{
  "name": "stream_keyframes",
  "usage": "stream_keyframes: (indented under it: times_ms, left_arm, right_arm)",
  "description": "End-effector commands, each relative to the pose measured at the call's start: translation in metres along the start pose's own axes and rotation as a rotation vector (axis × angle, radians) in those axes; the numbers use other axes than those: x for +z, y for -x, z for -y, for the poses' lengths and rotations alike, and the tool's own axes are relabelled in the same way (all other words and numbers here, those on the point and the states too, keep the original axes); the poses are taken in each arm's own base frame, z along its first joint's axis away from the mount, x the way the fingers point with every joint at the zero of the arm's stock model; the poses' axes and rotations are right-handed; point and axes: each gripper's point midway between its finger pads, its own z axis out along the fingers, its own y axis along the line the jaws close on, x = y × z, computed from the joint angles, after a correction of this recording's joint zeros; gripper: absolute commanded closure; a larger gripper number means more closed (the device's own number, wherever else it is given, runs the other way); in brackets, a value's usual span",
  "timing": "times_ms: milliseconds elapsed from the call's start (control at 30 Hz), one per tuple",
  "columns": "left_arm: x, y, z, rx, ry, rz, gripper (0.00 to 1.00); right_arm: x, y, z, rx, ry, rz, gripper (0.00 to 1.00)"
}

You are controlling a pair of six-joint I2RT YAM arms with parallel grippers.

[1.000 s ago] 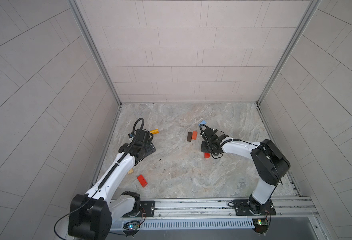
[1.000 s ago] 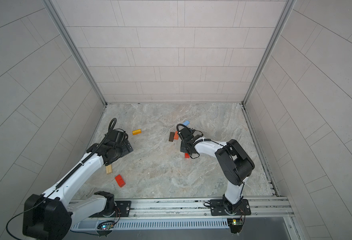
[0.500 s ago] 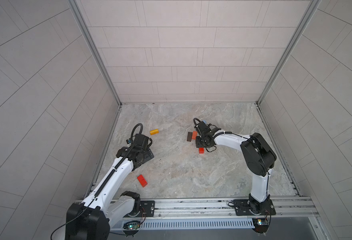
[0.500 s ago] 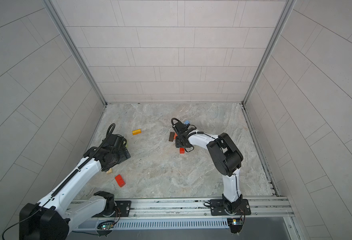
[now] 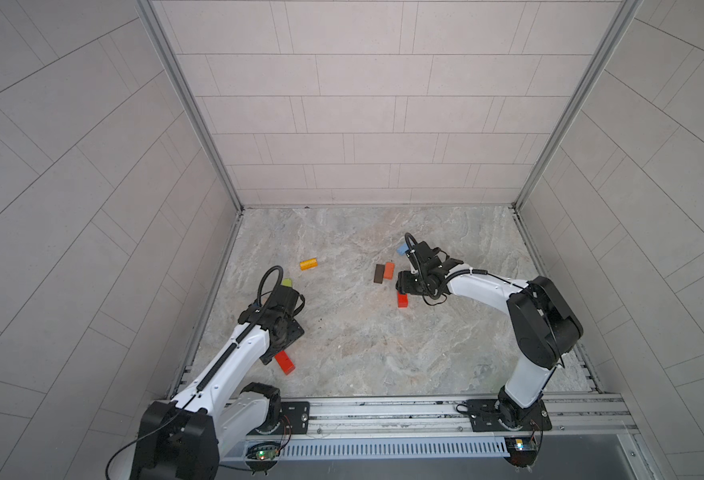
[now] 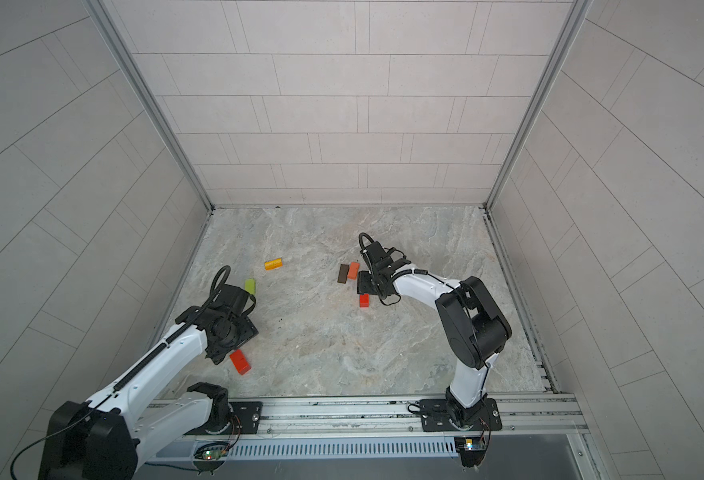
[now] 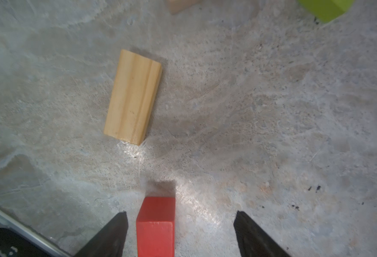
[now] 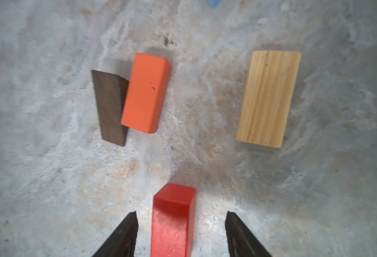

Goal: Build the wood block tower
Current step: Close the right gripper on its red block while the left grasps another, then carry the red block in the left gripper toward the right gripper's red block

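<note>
Currently no tower: every block lies loose on the marbled surface (image 5: 362,353). Left gripper (image 7: 180,224) has its jaws apart, straddling a red block (image 7: 156,224) without touching it; gaps show on both sides. In both top views that block (image 5: 285,362) pokes out from under the left wrist, near the front-left of the surface. Left wrist view also shows a tan block (image 7: 133,97) lying flat just beyond it, the corner of another tan block (image 7: 182,5) further out, and a green block (image 7: 324,9) at the frame edge; the green one (image 6: 250,285) sits just past the left wrist in a top view.

Right gripper (image 8: 180,224) likewise has its jaws apart around a second red block (image 8: 173,220), with clearance on both sides. Just ahead, an orange block (image 8: 146,93) touches a dark brown block (image 8: 110,108), long sides together, orange partly overlapping brown. A tan block (image 8: 268,98) lies flat, well apart from that pair. A light blue block (image 5: 402,249) is beside the right wrist, and a yellow-orange block (image 5: 309,264) lies alone between the arms, toward the back.
</note>
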Motion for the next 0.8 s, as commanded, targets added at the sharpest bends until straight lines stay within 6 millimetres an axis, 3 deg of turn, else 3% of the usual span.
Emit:
stream_keyframes:
  times_ms: [0,300,600,767]
  left_arm:
    - [0.009,-0.005,0.000,-0.023,-0.003,-0.014,0.22]
    - [0.031,-0.018,0.000,-0.033,-0.020,-0.045,0.43]
    - [0.029,-0.015,0.009,-0.013,-0.051,-0.046,0.86]
    - [0.021,-0.006,0.021,0.000,-0.079,-0.033,0.91]
  right_arm:
    - [-0.018,0.011,-0.014,0.008,0.061,0.055,0.37]
    - [-0.037,0.016,-0.015,0.001,0.072,0.102,0.39]
    - [-0.041,0.014,-0.011,-0.005,0.061,0.105,0.40]
    - [-0.047,0.012,-0.003,0.000,0.055,0.112,0.40]
